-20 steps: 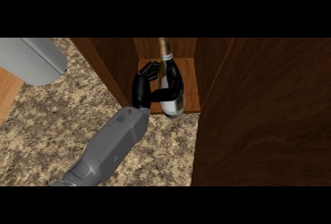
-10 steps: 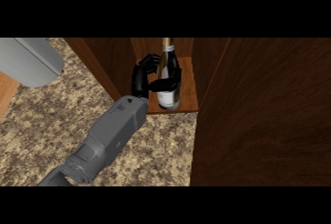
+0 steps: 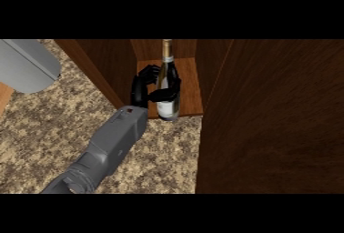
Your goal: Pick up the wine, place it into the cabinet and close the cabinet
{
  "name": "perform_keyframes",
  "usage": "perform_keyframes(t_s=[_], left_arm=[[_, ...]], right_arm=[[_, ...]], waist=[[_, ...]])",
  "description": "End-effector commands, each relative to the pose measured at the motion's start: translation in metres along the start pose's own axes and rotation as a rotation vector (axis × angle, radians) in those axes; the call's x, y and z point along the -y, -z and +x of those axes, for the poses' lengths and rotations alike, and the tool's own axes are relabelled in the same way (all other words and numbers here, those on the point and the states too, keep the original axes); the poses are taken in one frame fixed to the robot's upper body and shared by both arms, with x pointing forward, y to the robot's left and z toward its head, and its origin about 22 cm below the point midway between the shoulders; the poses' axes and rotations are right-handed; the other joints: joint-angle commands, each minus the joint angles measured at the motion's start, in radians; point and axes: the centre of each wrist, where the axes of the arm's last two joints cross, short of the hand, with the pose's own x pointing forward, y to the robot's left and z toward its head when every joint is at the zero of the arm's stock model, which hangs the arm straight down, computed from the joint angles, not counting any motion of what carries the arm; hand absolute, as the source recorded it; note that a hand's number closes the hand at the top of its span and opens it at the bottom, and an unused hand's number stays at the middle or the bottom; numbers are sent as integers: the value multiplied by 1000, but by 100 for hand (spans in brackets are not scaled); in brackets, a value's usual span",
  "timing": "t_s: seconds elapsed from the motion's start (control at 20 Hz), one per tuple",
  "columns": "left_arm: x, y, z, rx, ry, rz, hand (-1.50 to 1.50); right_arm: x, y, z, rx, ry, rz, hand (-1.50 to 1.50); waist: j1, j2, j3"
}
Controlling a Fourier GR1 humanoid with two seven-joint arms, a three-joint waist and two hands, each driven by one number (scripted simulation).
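Observation:
The wine bottle [image 3: 167,105], dark glass with a pale label, is held upright in my left hand at the front of the open cabinet. My left hand [image 3: 143,88] is at the bottle's left side. Its thumb [image 3: 166,94] curls across the front of the bottle. The fingers [image 3: 149,73] rise beside the bottle's shoulder, partly spread away from the glass. The grey forearm [image 3: 111,143] comes in from the lower left. My right hand does not show.
The open cabinet door [image 3: 275,118] fills the right side as a tall dark wood panel. The cabinet's left wall [image 3: 101,68] slants beside the hand. A grey appliance [image 3: 27,63] sits at upper left on the speckled counter [image 3: 40,127].
The forearm is in much the same place as before. The fingers keep the same grip on the bottle as before, while the thumb stays across it. The bottle has barely moved.

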Motion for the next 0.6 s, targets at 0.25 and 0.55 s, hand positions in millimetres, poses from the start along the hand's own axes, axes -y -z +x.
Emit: perform_keyframes(t_s=[0.25,0.55], left_arm=[[-5,-12,-17,16,9,13,150],[-6,-8,-15,57,33,28,150]], right_arm=[[3,11,-1,15,0,-2,-150],[-5,9,-7,-5,33,20,-150]], waist=[[-18,5,-1],[-25,8,-1]])
